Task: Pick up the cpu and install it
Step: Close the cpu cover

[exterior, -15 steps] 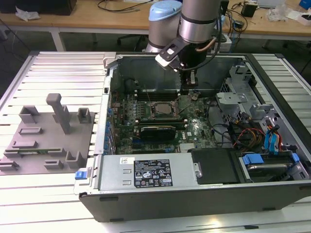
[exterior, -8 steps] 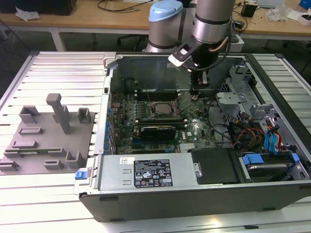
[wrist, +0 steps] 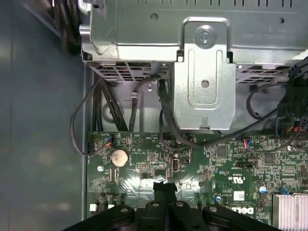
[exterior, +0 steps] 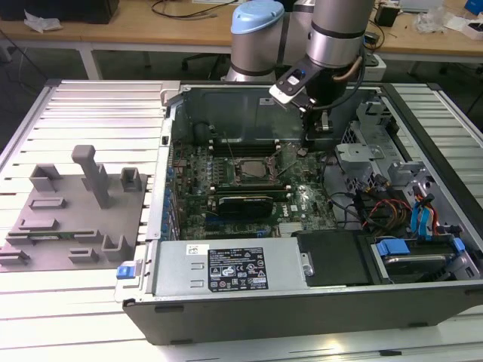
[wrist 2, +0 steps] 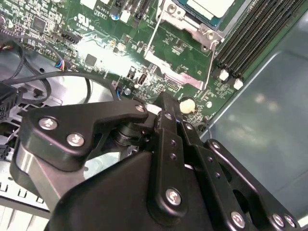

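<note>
The tool [exterior: 317, 130] hangs inside the open computer case [exterior: 302, 320], just beside the socket [exterior: 253, 170] on the exterior view's right of it and low over the motherboard [exterior: 226, 162]; in both wrist views its fingertips [wrist: 164, 186] are brought together into a narrow pair with nothing seen between them, so it carries nothing.

The cpu [wrist 2: 211, 6] lies in the socket, its pale metal top facing up; the hinged metal plate [wrist 2: 178, 65] looks folded back on the tool's side of the socket, with the thin wire lever [wrist 2: 211, 57] beside it, so the chip seems to be seated but not clamped down; whether it lies fully flat in its seat I cannot tell.

The memory slots [wrist 2: 255, 38] run along the far side of the socket from the tool in the second wrist view; a coin cell [wrist: 119, 156] and small board parts sit further from the socket than the fingertips; black cables [wrist: 163, 120] loop further out again, toward the metal drive cage [wrist: 204, 72]. The grey fixture blocks [exterior: 75, 211] stand on the bench [exterior: 90, 105], well apart from the socket and outside the case.

The risks, as I judge them: a loose chip could be nudged askew if the closed fingers brush the plate or lever, and a skewed chip pressed down would bend contacts; the fingers are close enough to the board to clip small parts; a sideways sweep away from the socket could snag the cables.
</note>
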`<state>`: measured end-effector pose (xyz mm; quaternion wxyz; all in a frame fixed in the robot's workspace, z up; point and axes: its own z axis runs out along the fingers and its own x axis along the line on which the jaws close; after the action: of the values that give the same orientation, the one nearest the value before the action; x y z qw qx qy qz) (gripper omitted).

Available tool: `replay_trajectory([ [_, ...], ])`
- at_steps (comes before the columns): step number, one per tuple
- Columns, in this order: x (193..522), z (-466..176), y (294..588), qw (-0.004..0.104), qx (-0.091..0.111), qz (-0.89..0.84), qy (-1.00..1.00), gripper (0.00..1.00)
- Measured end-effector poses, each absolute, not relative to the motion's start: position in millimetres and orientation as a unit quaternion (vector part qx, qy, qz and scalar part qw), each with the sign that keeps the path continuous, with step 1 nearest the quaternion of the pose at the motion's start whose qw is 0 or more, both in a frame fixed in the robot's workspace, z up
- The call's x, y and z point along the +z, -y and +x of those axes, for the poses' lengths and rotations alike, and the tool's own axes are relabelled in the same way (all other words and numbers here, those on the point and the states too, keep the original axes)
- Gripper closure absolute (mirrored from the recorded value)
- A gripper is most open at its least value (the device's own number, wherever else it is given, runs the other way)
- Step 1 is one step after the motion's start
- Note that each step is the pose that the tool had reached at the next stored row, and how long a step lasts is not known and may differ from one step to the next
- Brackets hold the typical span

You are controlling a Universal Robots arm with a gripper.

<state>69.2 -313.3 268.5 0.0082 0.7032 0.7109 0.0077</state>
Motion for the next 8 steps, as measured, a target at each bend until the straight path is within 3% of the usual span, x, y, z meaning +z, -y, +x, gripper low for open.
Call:
replay_trajectory([
  [8,254,70,313,0.008,0.007,0.703,-0.711,0.89],
])
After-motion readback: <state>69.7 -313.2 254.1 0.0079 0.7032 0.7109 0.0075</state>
